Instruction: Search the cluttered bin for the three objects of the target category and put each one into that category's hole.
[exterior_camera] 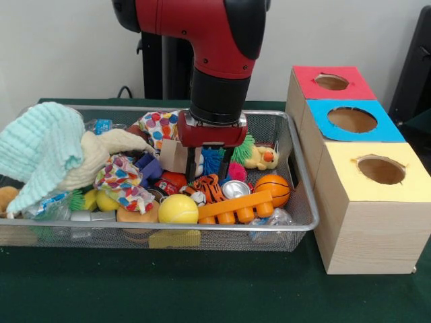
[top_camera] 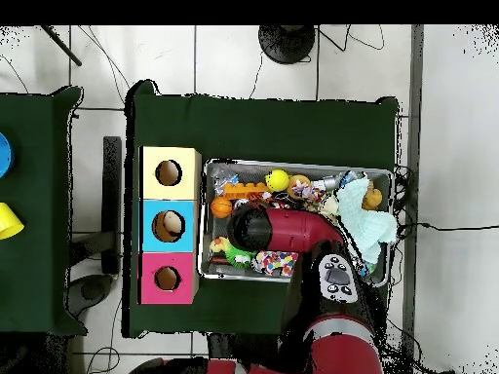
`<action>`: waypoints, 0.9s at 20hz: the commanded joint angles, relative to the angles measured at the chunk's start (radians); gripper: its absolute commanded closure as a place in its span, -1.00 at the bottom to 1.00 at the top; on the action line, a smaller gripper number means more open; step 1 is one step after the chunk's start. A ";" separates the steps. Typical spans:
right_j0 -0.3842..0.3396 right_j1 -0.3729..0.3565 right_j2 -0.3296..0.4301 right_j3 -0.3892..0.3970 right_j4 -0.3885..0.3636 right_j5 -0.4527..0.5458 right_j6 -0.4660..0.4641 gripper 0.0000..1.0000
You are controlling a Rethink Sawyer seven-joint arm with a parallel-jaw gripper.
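My gripper (exterior_camera: 208, 173) reaches down into the wire-mesh bin (exterior_camera: 304, 176), near its middle. Its fingers (exterior_camera: 194, 167) stand apart, open, with a blue spiky toy (exterior_camera: 212, 160) showing between them. Just below the tips lies a tiger-striped toy (exterior_camera: 209, 188), with a silver can (exterior_camera: 236, 188) beside it. Also in the bin are a yellow ball (exterior_camera: 178, 210), a small basketball (exterior_camera: 272, 188), an orange knobbed toy (exterior_camera: 236, 205) and a duck plush (exterior_camera: 261, 158). In the overhead view the arm (top_camera: 255, 229) hides the gripper.
Three wooden boxes with holes stand beside the bin: red (exterior_camera: 333, 82), blue (exterior_camera: 352, 120), yellow (exterior_camera: 380, 169). A mint cloth (exterior_camera: 40, 151), a cream plush (exterior_camera: 101, 149) and polka-dot fabric (exterior_camera: 121, 178) pile up at the bin's left end. A tan block (exterior_camera: 174, 156) is close to the gripper.
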 commanded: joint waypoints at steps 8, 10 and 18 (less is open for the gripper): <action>0.004 0.086 0.019 -0.098 0.057 -0.018 0.211 -1.00; 0.004 0.088 0.021 -0.098 0.058 -0.018 0.210 -1.00; 0.006 0.087 0.021 -0.097 0.069 -0.005 0.203 1.00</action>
